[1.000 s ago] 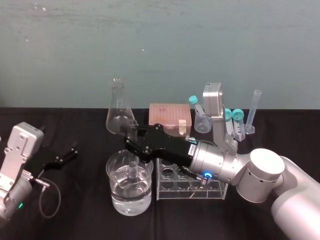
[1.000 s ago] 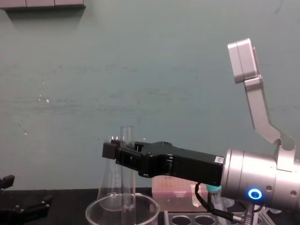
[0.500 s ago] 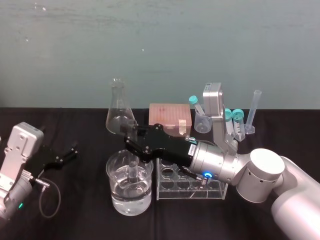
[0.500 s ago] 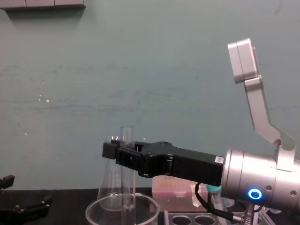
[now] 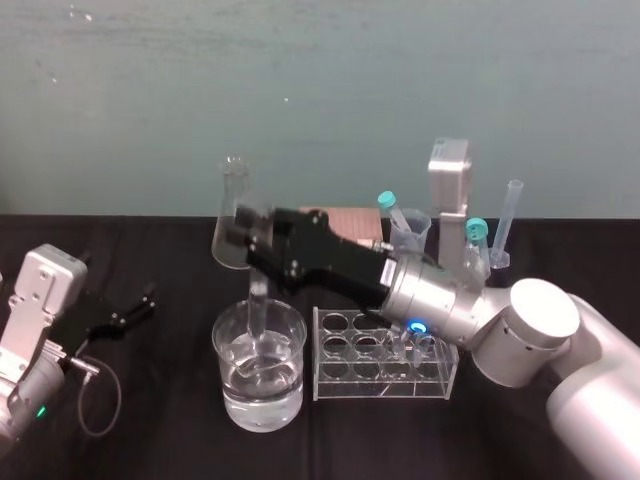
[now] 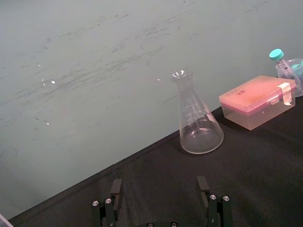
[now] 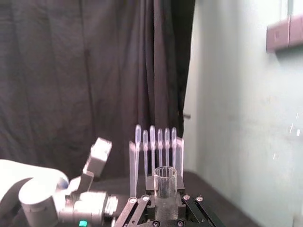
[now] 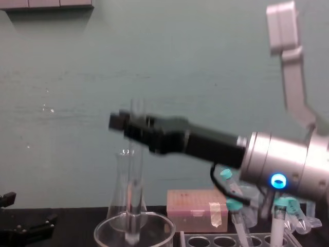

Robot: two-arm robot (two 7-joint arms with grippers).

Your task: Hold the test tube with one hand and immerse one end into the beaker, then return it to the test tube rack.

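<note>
My right gripper (image 5: 243, 226) is long and black, on a silver wrist (image 5: 432, 296) with a glowing blue ring (image 5: 414, 326); my left gripper (image 5: 140, 304) is small, black, with a grey cable (image 5: 96, 406).

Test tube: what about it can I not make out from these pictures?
Tip depth: in the chest view the bottom edge cuts off the beaker below its rim.
Grip: in the head view blur smears the right gripper around the test tube.
Lower length: in the right wrist view the gripper body hides it.
</note>
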